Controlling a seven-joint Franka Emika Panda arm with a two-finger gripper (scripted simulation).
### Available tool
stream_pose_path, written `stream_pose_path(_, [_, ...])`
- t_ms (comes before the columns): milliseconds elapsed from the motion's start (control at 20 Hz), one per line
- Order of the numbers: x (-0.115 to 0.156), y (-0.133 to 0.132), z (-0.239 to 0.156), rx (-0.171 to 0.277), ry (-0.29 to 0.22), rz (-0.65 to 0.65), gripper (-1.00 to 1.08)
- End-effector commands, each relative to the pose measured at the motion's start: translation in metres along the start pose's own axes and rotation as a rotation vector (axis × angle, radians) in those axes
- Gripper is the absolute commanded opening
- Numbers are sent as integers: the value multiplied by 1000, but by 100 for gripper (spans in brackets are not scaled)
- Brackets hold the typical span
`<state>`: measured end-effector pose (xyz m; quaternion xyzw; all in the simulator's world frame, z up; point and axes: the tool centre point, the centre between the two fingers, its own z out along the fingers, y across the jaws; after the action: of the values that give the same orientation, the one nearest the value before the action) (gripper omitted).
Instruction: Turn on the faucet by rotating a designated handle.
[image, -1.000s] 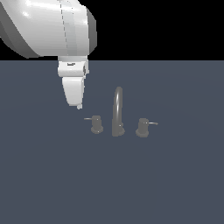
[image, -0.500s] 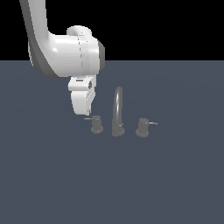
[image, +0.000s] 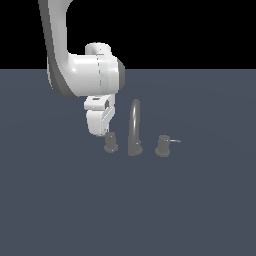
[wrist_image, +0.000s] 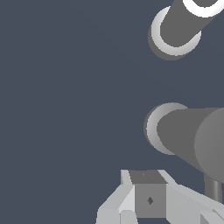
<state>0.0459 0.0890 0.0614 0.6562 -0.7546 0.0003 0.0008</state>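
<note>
The grey faucet's arched spout (image: 135, 125) stands between two small knobs. The handle (image: 111, 143) is the knob on the exterior view's left; its rod lever is hidden behind my gripper (image: 104, 132). The gripper hangs just above and beside this knob, on its left side, and no gap shows between the fingers. The twin knob (image: 162, 146) has its rod pointing right. In the wrist view the handle (wrist_image: 188, 133) looms large close to my gripper (wrist_image: 146, 177), with a thin rod (wrist_image: 213, 189) beside the fingers. Another grey part of the faucet (wrist_image: 175, 33) lies farther off.
The faucet set stands on a flat dark blue-grey surface (image: 75, 200) that runs to a black horizon. My white arm (image: 85, 75) rises over the exterior view's left of the faucet.
My gripper has moved down and toward the exterior view's right, from above and left of the handle to right beside it. The handle's rod, seen earlier pointing left, is now covered.
</note>
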Motion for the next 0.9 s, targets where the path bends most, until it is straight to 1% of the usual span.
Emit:
stream_pose_path(0, [0,-2,1,1,-1,7,-100])
stream_pose_path(450, [-1,0,-1,1,-2,-2,-100])
stream_pose_path(850, [-16,28,-1,1,-2,-2,-100])
